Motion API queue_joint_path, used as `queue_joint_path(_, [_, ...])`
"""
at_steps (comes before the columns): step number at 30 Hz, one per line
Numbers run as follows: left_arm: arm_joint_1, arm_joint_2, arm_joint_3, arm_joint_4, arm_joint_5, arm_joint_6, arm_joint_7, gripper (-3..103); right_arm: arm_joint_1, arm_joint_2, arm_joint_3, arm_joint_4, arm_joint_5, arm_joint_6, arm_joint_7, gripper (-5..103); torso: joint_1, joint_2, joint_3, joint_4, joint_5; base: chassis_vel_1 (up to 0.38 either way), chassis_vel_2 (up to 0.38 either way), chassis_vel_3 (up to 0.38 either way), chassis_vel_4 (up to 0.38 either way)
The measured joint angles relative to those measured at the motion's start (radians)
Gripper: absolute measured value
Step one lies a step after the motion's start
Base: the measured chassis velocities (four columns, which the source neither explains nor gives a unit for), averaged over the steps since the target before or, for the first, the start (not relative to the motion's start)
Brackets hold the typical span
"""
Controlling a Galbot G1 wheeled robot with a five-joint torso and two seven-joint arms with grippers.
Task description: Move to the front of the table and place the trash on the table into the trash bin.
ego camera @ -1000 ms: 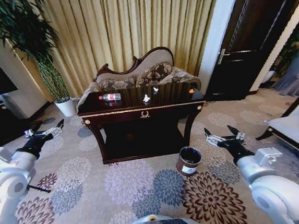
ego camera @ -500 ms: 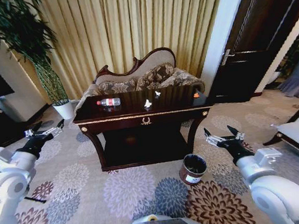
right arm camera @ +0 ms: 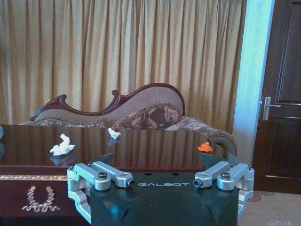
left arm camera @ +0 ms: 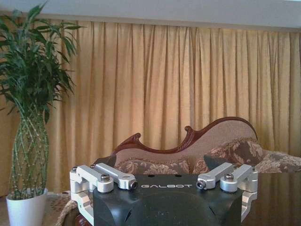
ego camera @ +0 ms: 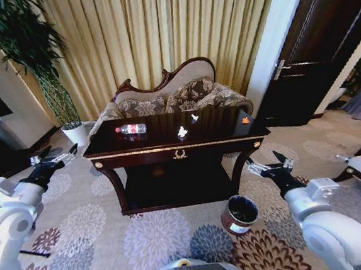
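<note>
A: What is seen on the table?

B: A dark, glossy wooden surface with gold trim is seen. A clear plastic bottle with a red label is laid on its side towards the left end. Two crumpled white paper scraps are found near the middle, one behind the other, and a small orange scrap is set near the right end.

A: And the trash bin?

B: A round reddish-brown cylinder with a black inside is stood on the flowered carpet, below the surface's right front corner.

A: How are the grippers held?

B: The left gripper is raised off the left end, the right gripper beside the right leg above the bin. The fingers of both are spread wide, and nothing is held.
</note>
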Motion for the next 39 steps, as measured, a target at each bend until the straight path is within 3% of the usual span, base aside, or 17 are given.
queue_joint_path(31, [0.012, -0.006, -0.011, -0.007, -0.005, 0.0, 0.0, 100, 0.009, -0.002, -0.016, 0.0, -0.002, 0.025, 0.01, 100, 0.0, 0.0, 0.0, 0.0001, 0.0, -0.162, 0.158, 0.16, -0.158])
queue_joint_path(36, [0.013, -0.008, -0.013, -0.013, -0.007, 0.003, 0.0, 100, 0.05, -0.034, -0.025, 0.0, 0.025, 0.006, 0.046, 100, 0.001, 0.0, 0.0, 0.0003, -0.0001, -0.085, 0.106, 0.064, -0.091])
queue_joint_path(39, [0.015, -0.008, -0.022, -0.021, -0.016, 0.013, 0.0, 100, 0.122, -0.088, -0.03, 0.0, 0.086, -0.052, 0.117, 100, 0.0, 0.0, 0.0, 0.0, 0.0, 0.0, 0.0, 0.0, 0.0])
